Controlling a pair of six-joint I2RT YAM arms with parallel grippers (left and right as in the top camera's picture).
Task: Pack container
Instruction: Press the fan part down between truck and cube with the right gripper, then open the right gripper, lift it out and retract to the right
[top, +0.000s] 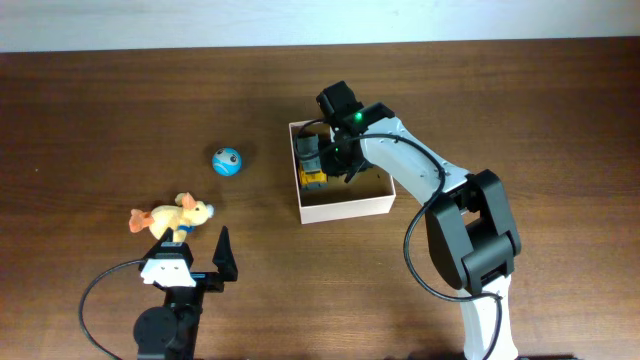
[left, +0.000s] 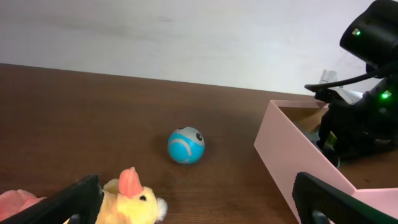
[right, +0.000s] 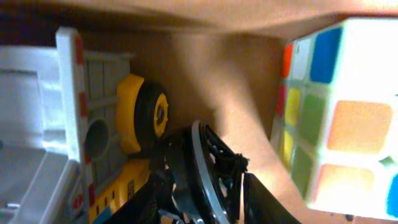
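Note:
The container (top: 345, 207) is a pale pink box, tan inside, right of centre; its wall shows in the left wrist view (left: 292, 155). Inside lie a grey and yellow toy truck (top: 311, 162), also in the right wrist view (right: 93, 124), and a colour cube (right: 339, 112). My right gripper (top: 337, 152) is down inside the box; its fingers (right: 205, 202) are shut on a black round object with a silver rim (right: 199, 162). My left gripper (top: 190, 248) is open and empty (left: 199, 208), just in front of a yellow plush duck (top: 172, 216) (left: 130, 199).
A blue ball with a grey face (top: 227, 160) (left: 185, 146) lies on the brown table between the duck and the box. The right arm (left: 360, 93) leans over the box's right side. A white wall runs along the table's back edge.

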